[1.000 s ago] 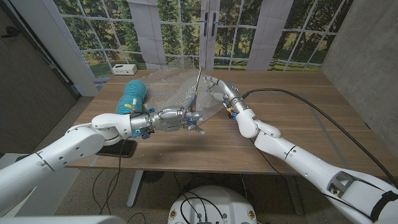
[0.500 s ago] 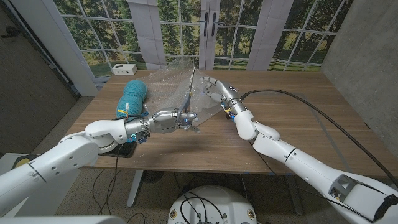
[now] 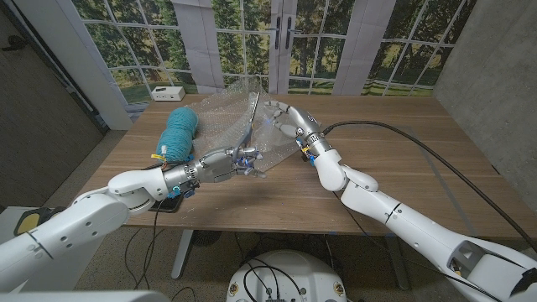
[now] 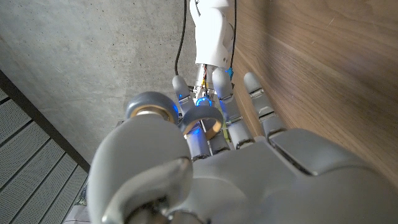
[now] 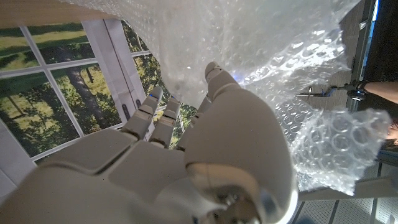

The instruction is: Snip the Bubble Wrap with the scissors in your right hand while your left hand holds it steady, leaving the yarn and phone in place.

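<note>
Clear wrap (image 3: 220, 111) sits lifted mid-table by the yarn (image 3: 180, 128), right hand (image 3: 285, 120) gripping it; left hand (image 3: 228, 161) fingers curled round the scissors (image 3: 251, 124) — blades up; any slack and they'll snag, dragging wrap into yarn.

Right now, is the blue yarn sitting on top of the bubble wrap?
No, in the head view the yarn lies on the wooden table beside the bubble wrap, not on it.

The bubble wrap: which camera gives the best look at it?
The head view: the whole bubble wrap shows there, lifted off the table between both hands. The right wrist view shows only a close patch. In the left wrist view I can't make it out.
</note>
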